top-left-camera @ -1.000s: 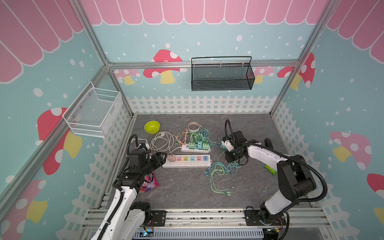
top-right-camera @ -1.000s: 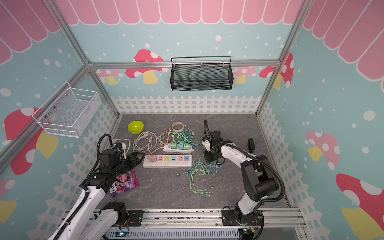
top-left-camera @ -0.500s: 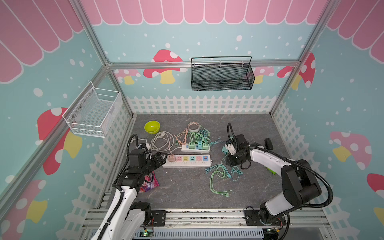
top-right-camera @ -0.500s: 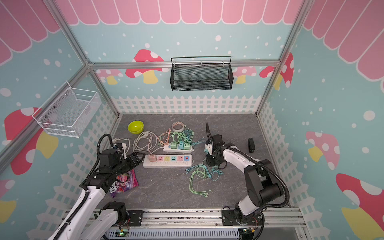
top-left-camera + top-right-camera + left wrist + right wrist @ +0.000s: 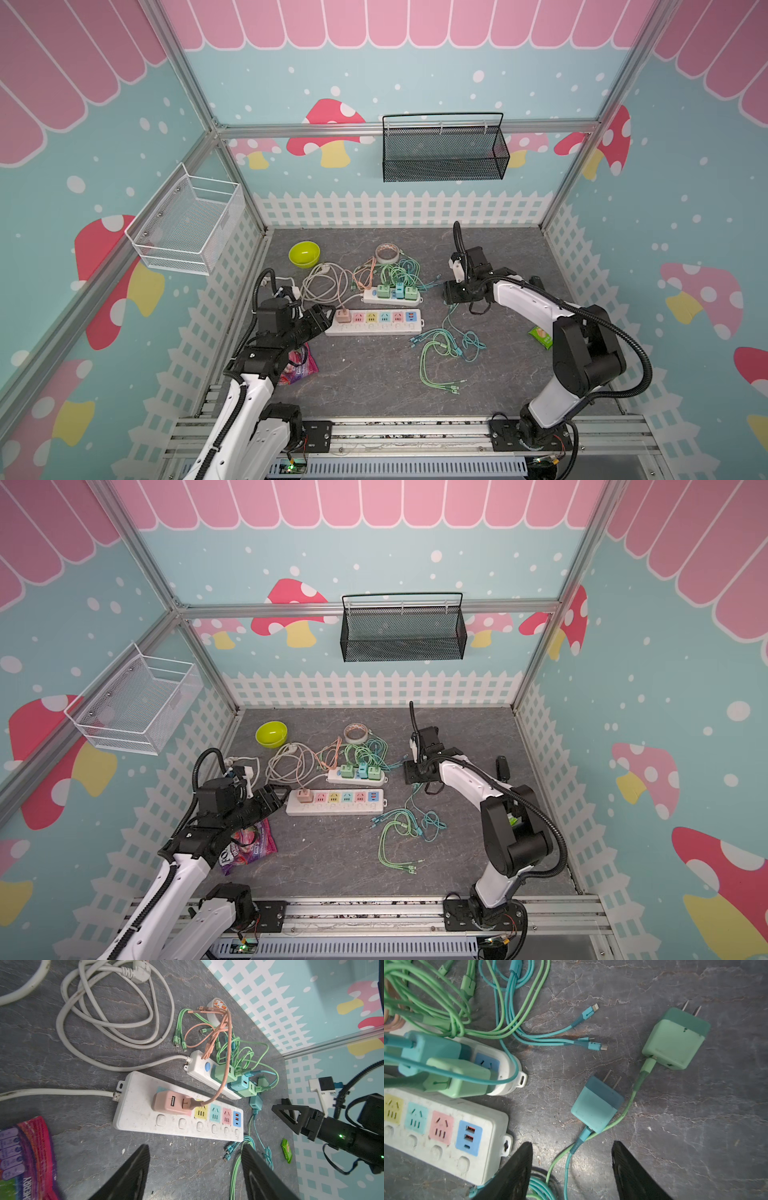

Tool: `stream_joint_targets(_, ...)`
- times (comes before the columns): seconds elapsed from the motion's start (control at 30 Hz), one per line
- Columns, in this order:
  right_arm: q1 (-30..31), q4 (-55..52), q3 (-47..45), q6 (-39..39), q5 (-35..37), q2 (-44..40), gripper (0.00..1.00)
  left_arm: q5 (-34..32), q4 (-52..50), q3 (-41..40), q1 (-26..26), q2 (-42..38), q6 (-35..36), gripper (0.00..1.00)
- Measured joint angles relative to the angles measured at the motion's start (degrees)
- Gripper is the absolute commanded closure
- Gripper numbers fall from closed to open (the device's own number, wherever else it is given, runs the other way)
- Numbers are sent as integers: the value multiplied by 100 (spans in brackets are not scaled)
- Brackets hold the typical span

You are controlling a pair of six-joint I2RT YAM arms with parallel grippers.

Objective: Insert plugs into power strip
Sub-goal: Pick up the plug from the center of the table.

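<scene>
Right jaws now apart; teal plug (image 5: 597, 1103) free (prongs: right wrist only)

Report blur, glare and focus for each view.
Both top views: even light, sharp throughout. Left wrist view: snack packet smeared at the frame edge. Right wrist view: plugged mint adapter soft, close to the lens; loose teal plug crisp.

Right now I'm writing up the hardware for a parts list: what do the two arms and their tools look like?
Both match. The left arm and right arm have glossy white link shells, black joint housings and a black ribbed hose looping alongside. The left tool and right tool each carry two matte black wedge-shaped fingers. A small green light glows on the right wrist.
</scene>
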Motion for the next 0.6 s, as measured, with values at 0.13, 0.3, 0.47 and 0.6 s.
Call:
stream_joint_targets(0.13, 0, 197, -125, 271, 42, 52, 35, 44, 0, 0, 0, 2, 0, 30)
stream_joint_targets(0.3, 0, 470, -302, 538, 72, 146, 35, 131, 2, 0, 2, 17, 0, 29)
stream_joint_targets(0.47, 0, 713, -380, 730, 94, 380, 35, 208, 2, 0, 4, 63, 0, 29)
stream_joint_targets(0.6, 0, 863, -404, 839, 149, 487, 35, 256, 2, 2, 4, 76, 0, 27)
